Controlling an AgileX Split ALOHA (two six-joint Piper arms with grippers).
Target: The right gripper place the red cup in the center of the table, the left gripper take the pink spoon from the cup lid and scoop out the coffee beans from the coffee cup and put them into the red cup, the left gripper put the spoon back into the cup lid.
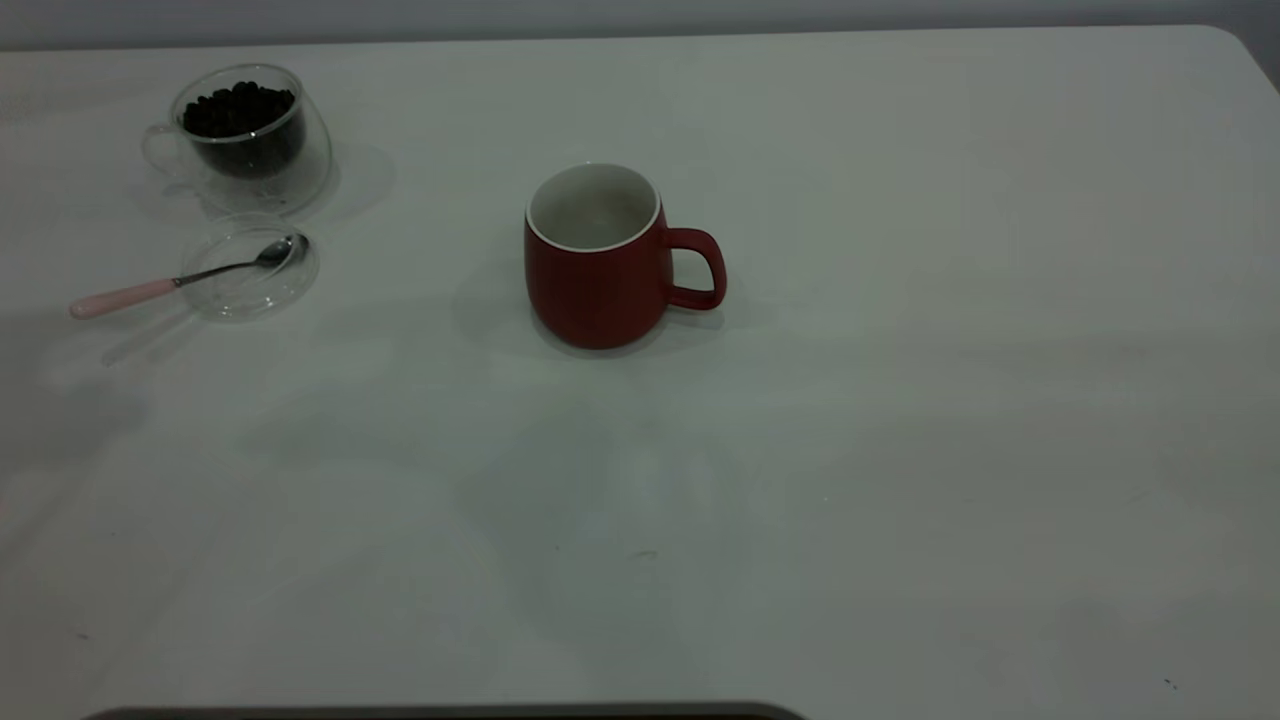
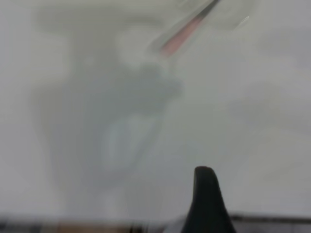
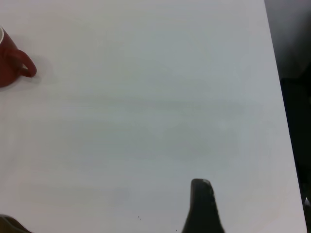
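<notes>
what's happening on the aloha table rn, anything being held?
Nothing is held. The red cup stands upright near the middle of the table, handle toward the right arm's side, apparently empty. The pink spoon rests with its bowl in the cup lid, handle sticking out over the table. Behind the lid, the coffee cup is full of coffee beans. Neither arm shows in the exterior view; the left gripper hovers over bare table near the spoon, the right gripper well away from the red cup.

Exterior view looks down steeply at the table (image 1: 900, 450), taking in most of the top. Left wrist view is from well above the tabletop, facing the pink spoon (image 2: 181, 35). Right wrist view looks down near the table edge, sharing the red cup (image 3: 9, 60) with exterior view.
</notes>
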